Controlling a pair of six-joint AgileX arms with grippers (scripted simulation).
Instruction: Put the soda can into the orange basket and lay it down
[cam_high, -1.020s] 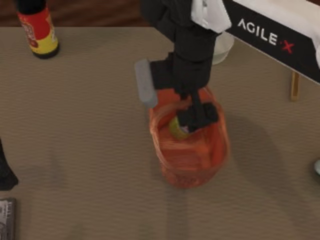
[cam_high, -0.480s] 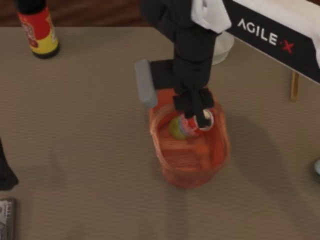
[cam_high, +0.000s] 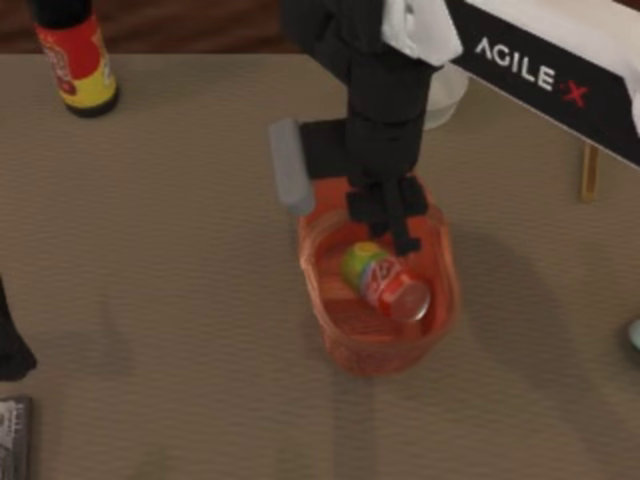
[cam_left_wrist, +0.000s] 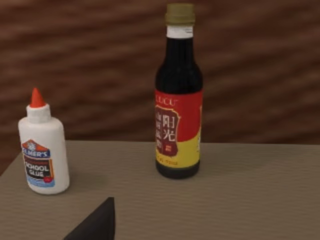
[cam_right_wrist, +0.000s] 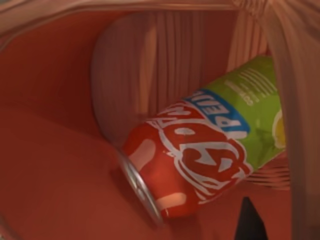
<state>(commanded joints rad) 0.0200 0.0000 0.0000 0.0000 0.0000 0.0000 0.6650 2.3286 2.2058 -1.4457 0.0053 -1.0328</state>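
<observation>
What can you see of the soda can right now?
The soda can is a small cylinder, red toward its silver top with white lettering, lime-green toward its base, with a blue band between. It lies on its side on the floor of the orange basket, silver end toward the basket's near right. The right hand hangs just above the green end, not holding it.

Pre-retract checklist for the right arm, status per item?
1. soda can inside orange basket: ok.
2. Can on its side: ok, red end and silver top toward the near rim.
3. Can free of right gripper: ok, the fingers are still inside the basket's opening, clear of the can.
4. Fingers clear of basket handle: cannot tell.
5. Basket upright on table: ok.
6. left gripper parked at the table's left edge: ok.
</observation>
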